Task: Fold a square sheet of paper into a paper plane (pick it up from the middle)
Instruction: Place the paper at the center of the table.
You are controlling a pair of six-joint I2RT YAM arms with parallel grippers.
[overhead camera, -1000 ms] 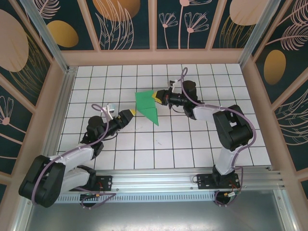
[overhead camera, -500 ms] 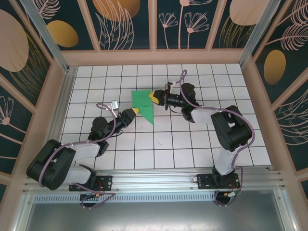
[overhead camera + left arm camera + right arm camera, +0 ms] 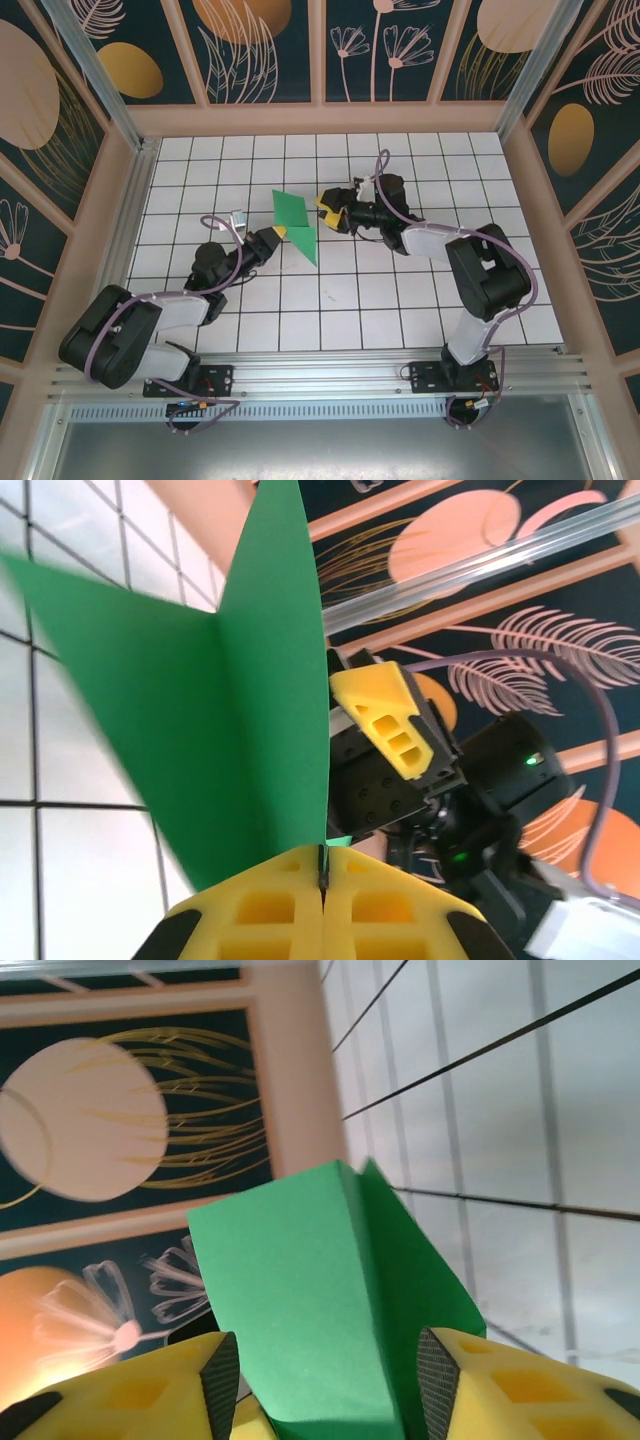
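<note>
The left claw (image 3: pixel 322 855), pressed together, is pinching the paper (image 3: pixel 230 710) at the end of its crease. The right claw (image 3: pixel 325 1360) is standing spread, its fingers just short of the paper's opposite side, not gripping it. The paper is hanging between the two claws, apparently raised off the bench (image 3: pixel 400 300). Its two flaps are meeting at one sharp crease and tapering to a point on the side nearer the arm bases. Judged progress: early folds are showing, but the slim dart is not yet forming, so several folds are remaining.
</note>
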